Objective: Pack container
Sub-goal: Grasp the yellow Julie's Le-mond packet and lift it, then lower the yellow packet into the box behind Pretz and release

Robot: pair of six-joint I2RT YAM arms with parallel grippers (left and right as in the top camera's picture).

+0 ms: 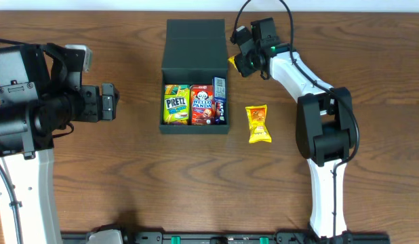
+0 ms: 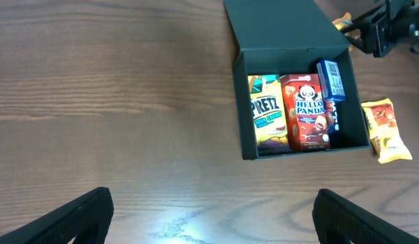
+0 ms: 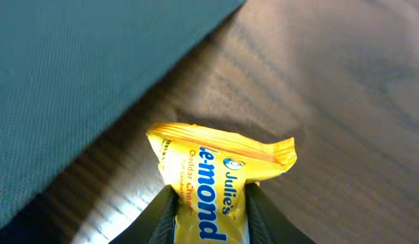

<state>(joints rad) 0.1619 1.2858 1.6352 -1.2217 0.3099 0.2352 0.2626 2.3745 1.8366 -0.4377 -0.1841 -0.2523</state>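
Your right fingers [image 3: 162, 217] pinch the yellow cracker packet [image 3: 220, 179] just beside the container [image 1: 196, 44], ready to pack it; your left fingers [image 2: 81, 217] gape idle.

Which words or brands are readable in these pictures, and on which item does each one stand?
"PRETZ": yellow-green box in the container.
"HELLO PANDA": red box.
"Julie's", "e-mond", "Cheddar": gripped packet; its other words are cut off.
Too blurred to read: blue box, loose yellow packet.
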